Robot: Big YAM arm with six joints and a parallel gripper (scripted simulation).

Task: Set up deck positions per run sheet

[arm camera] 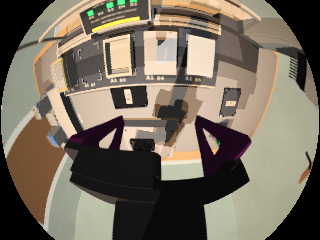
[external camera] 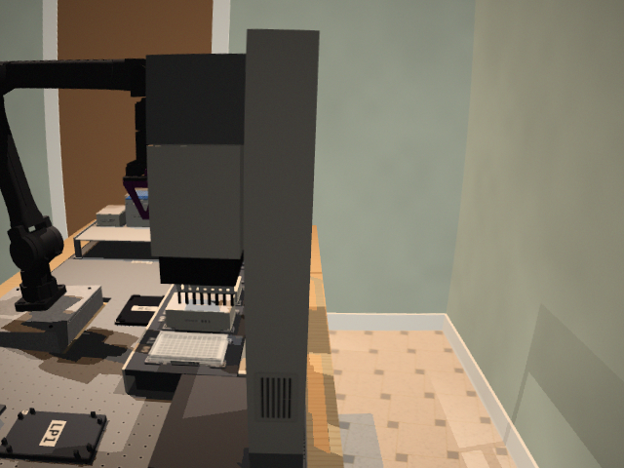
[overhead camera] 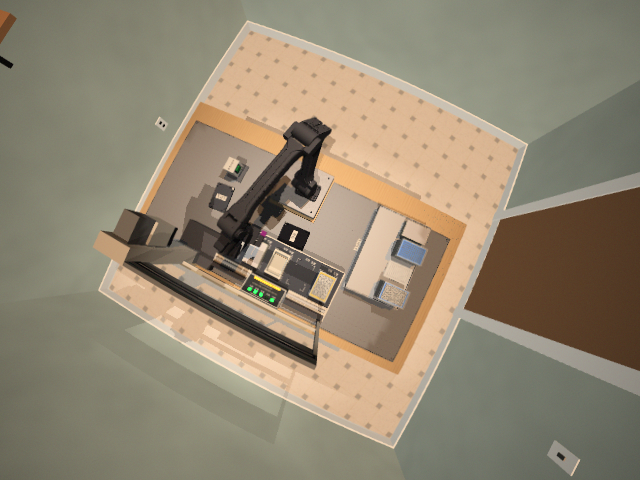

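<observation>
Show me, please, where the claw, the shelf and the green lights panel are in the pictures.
claw [arm camera: 160, 135], wrist view, midway between its two purple fingertips, standing open.
shelf [overhead camera: 373, 242], top view, bare part of its top board.
green lights panel [overhead camera: 263, 289], top view, its face above the green lights.
</observation>
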